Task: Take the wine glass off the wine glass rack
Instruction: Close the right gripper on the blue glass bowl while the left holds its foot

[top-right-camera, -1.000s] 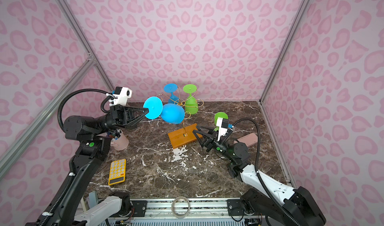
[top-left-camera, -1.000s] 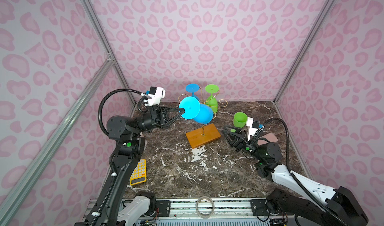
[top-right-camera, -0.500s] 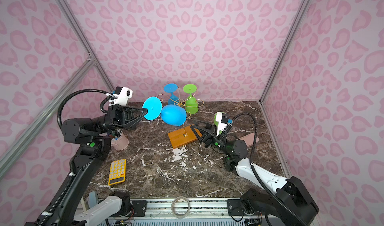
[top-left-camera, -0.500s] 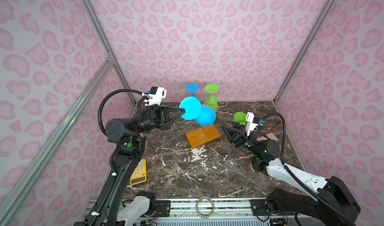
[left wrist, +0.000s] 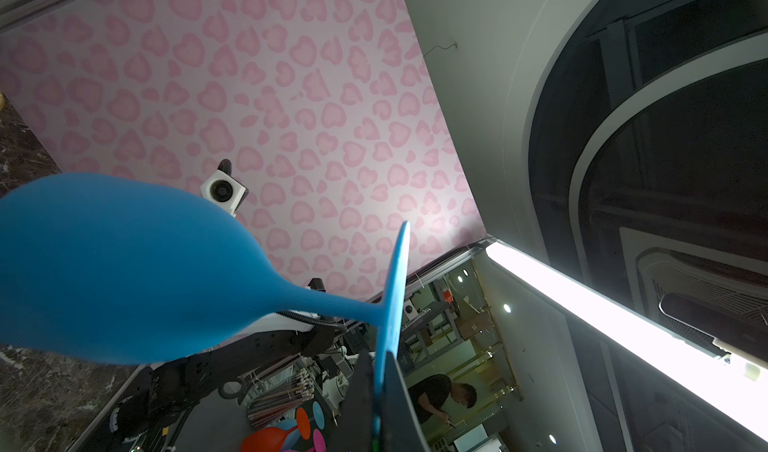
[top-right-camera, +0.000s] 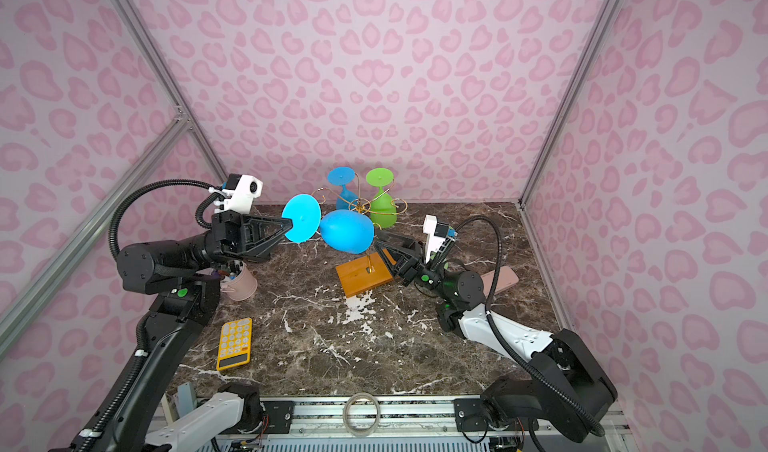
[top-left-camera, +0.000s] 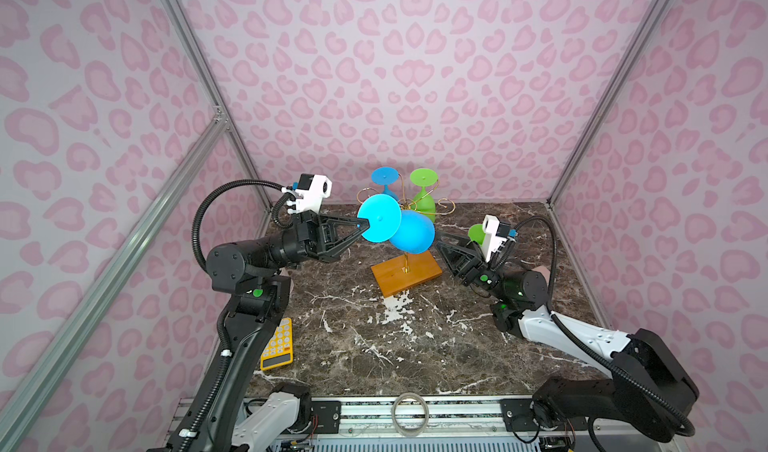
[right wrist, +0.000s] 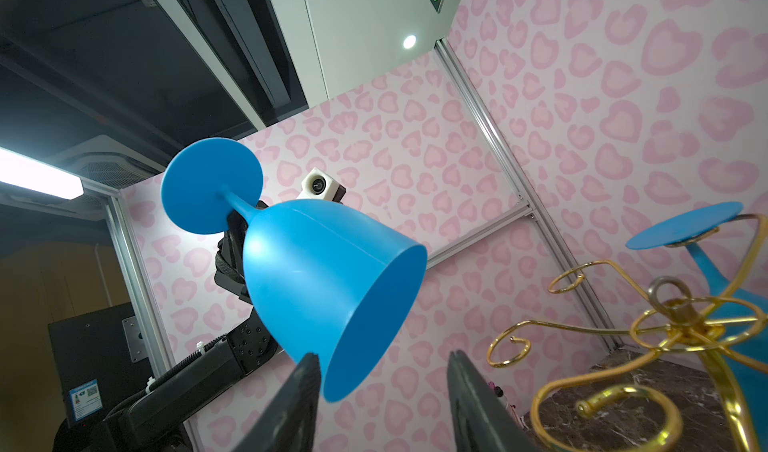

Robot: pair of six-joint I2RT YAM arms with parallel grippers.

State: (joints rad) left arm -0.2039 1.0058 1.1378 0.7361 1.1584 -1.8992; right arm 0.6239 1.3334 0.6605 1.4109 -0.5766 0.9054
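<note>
Left gripper (top-left-camera: 365, 223) pinches the wine glass (top-left-camera: 411, 232) by its foot, clear of the rack (top-left-camera: 405, 271). Right gripper (right wrist: 380, 362), half-open, seemingly awaits handover.

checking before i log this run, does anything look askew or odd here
The blue wine glass hangs sideways, clear of the wine glass rack; the left gripper pinches only the edge of its foot. The right gripper is open at the bowl's rim.

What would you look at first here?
The big blue plastic wine glass, held sideways in mid-air by its round foot in the left gripper. Behind it, a gold wire rack on an orange wooden base carries a green glass and another blue glass upside down.
</note>
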